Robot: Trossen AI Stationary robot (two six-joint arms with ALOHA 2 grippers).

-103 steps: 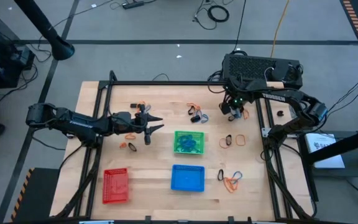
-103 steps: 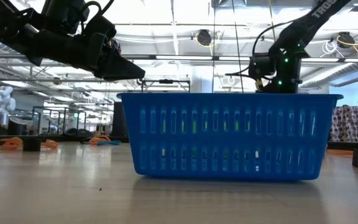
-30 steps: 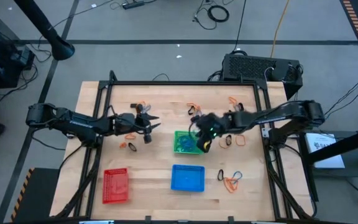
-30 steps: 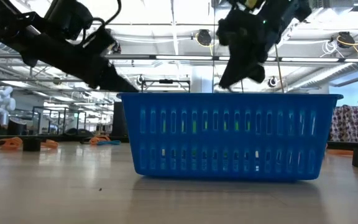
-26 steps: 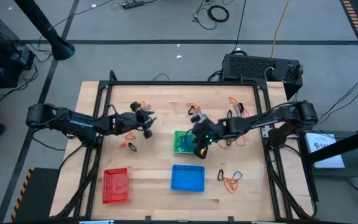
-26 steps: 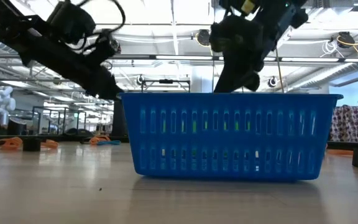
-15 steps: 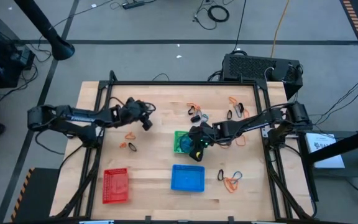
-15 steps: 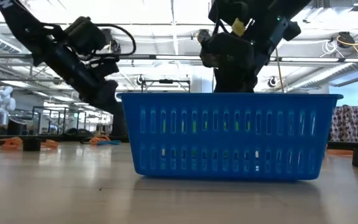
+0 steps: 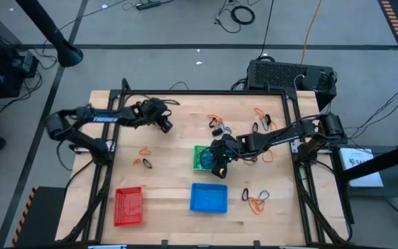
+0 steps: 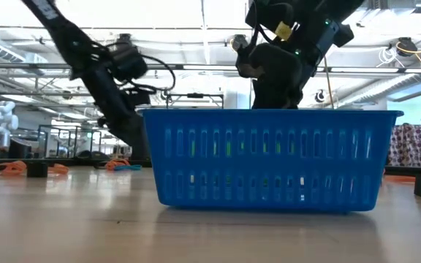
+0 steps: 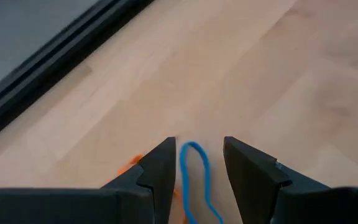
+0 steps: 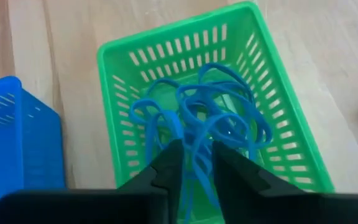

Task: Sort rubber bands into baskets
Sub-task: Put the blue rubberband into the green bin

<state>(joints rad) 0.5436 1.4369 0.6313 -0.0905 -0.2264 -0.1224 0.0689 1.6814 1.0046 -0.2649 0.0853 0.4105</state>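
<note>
My right gripper (image 12: 196, 152) hangs over the green basket (image 12: 278, 124), tilted down, fingers a little apart, with a strand of a blue rubber band (image 12: 194, 165) between them. Several blue rubber bands (image 12: 213, 102) lie tangled in that basket. My left gripper (image 11: 197, 144) is open at the table's far left (image 9: 163, 124), its fingers on either side of a blue rubber band (image 11: 194, 171) that lies flat on the wood, beside an orange rubber band (image 11: 129, 167). The blue basket (image 9: 209, 198) and red basket (image 9: 128, 205) stand near the front edge. My right gripper has a strand of the blue rubber band (image 12: 191, 140) running between its fingers, which come slanting down from the table's right. The rest of that band lies on the heap in the green basket. Whether the fingers touch the strand, I cannot tell.
Loose rubber bands lie scattered: orange ones at the left (image 9: 144, 156), a mixed cluster at the far middle (image 9: 217, 125), more at the right (image 9: 262, 155) and front right (image 9: 257, 200). A black box (image 9: 289, 76) sits behind the table. A black frame rail (image 11: 55, 56) runs along the far edge.
My left gripper has swung toward the table's far edge and tipped downward over the blue rubber band there. My right gripper has gone well toward the table's left and front, over the green basket.
</note>
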